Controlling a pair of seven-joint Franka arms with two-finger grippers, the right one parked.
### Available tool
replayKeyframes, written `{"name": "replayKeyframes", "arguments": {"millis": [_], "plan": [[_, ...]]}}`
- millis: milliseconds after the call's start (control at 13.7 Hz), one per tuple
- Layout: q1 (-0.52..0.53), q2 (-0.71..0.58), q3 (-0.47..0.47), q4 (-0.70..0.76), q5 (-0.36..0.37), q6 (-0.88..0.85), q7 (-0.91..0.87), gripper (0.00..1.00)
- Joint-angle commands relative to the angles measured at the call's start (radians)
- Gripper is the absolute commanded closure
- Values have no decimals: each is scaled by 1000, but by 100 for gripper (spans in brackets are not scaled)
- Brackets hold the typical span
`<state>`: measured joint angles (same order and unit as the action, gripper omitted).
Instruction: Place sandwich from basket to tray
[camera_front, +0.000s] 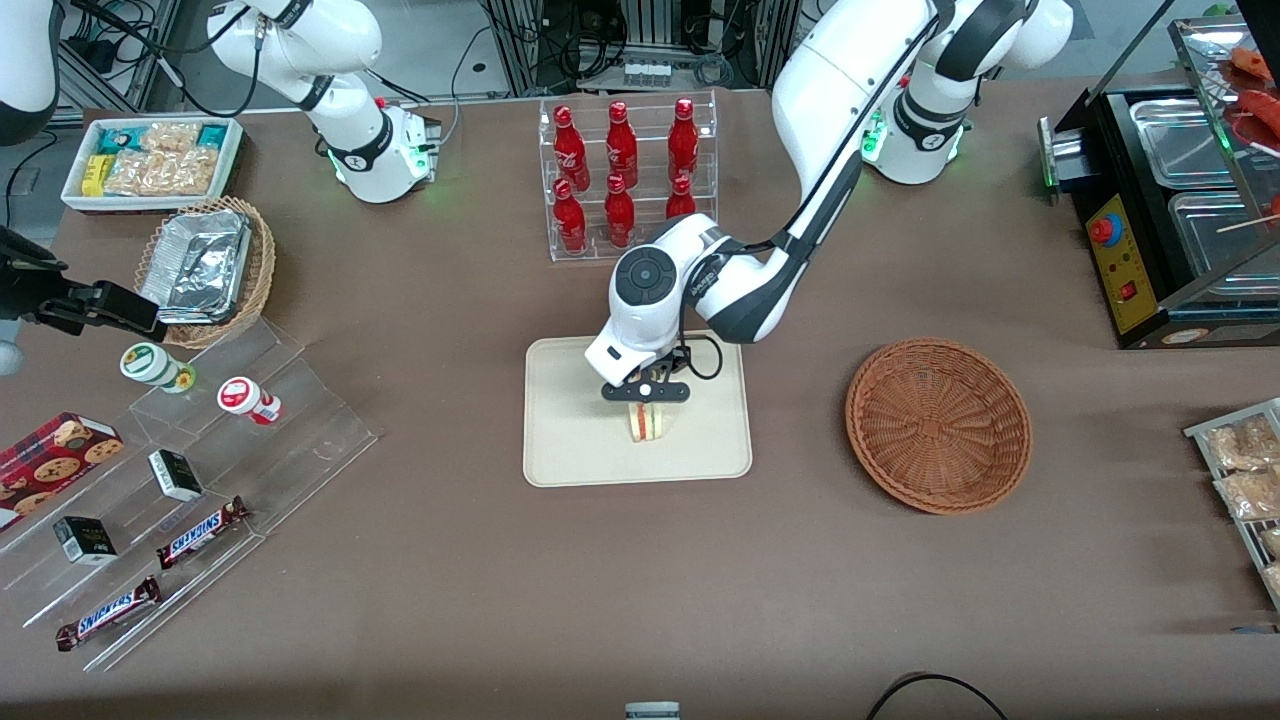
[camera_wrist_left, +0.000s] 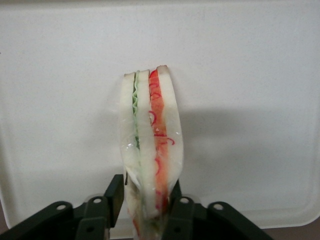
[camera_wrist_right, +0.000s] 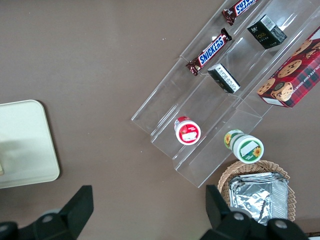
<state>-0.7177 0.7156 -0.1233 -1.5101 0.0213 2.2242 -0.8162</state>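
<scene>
Centre of the front view: the smooth cream tray, flat with rounded corners and a low rim, lies on the brown table. Over it hangs the gripper, clamped on the sandwich; the arm hides the wedge's top there. The wrist view shows pale bread slices, green and red filling, glossy as if wrapped, black fingers pressing both sides. Whether it touches the tray, I can't tell. Right of centre sits the round, reddish-brown woven basket.
</scene>
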Motion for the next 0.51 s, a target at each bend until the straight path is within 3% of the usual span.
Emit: {"name": "replayKeyframes", "arguments": {"millis": [0,438], "plan": [[-8,-17,16,40,-1,-9,-24,1],[87,-214,24,41,3,-164,-9,0]]}}
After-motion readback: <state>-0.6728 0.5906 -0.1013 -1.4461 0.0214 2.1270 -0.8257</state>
